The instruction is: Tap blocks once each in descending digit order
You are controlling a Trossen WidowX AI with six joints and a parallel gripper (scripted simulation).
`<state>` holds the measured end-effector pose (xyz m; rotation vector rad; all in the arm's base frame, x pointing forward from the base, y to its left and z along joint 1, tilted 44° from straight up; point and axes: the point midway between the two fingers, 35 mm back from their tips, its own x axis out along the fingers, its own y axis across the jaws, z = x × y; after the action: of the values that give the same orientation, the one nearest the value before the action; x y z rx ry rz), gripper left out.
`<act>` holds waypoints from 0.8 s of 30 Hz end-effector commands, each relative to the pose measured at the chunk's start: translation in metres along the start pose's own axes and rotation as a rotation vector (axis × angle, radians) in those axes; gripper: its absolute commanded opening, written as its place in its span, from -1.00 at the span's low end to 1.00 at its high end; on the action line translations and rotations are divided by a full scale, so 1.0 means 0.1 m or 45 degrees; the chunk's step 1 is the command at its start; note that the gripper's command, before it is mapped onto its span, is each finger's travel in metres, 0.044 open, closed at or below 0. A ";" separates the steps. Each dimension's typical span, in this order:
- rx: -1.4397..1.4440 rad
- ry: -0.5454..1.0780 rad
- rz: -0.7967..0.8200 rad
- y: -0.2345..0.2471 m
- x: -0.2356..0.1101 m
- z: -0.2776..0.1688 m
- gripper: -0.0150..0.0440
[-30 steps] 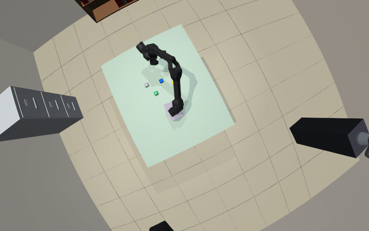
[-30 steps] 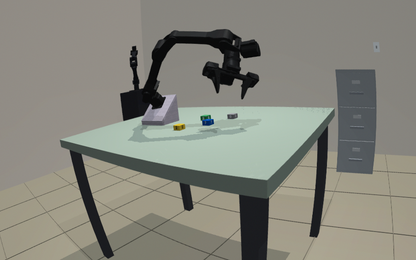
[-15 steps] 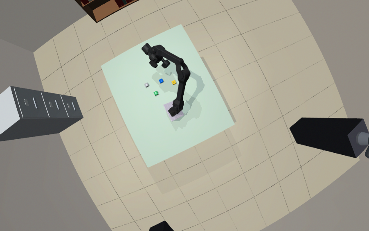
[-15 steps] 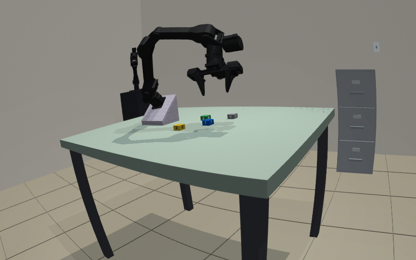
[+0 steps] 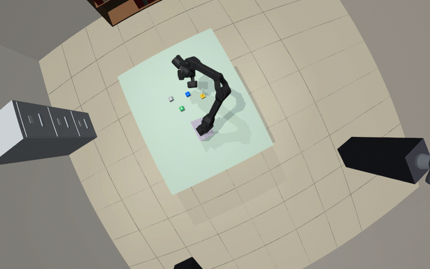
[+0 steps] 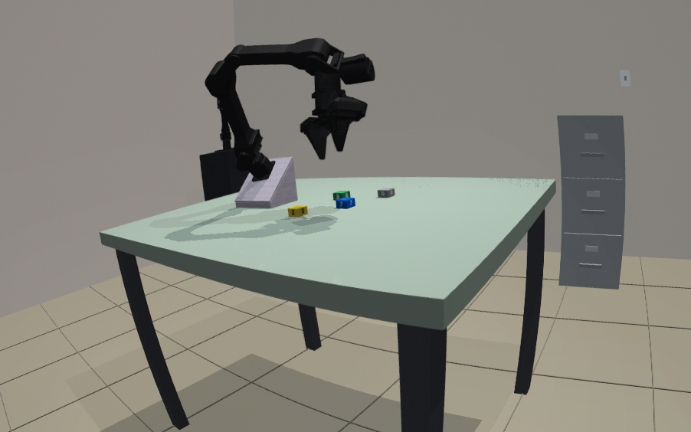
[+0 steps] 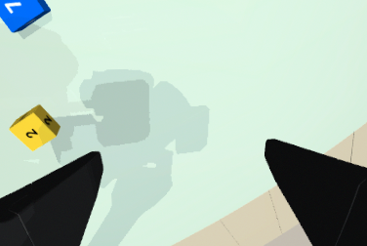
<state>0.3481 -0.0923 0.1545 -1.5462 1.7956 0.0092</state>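
Note:
Several small blocks lie on the pale green table (image 5: 163,160) (image 6: 391,257) (image 7: 248,22). A blue block (image 5: 187,94) (image 6: 345,202) (image 7: 22,3) shows a 7. A yellow block (image 5: 202,96) (image 6: 297,211) (image 7: 34,127) shows a 2. A green block (image 5: 181,108) (image 6: 341,194) and a grey block (image 5: 170,98) (image 6: 385,192) lie further off; their digits are too small to read. My gripper (image 6: 329,147) (image 5: 191,83) (image 7: 185,154) is open and empty, hanging high above the table off to one side of the blue and yellow blocks.
The arm's base sits on a grey wedge mount (image 5: 203,132) (image 6: 270,188). A filing cabinet (image 5: 33,130) (image 6: 590,201) and a dark box (image 5: 380,157) stand on the floor beside the table. The table edge shows close below the fingers in the wrist view.

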 end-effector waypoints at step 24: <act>1.434 -0.037 0.363 1.19 -0.10 -0.47 0.86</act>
<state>0.2330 -0.0754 0.1422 -0.5646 1.5381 -0.6556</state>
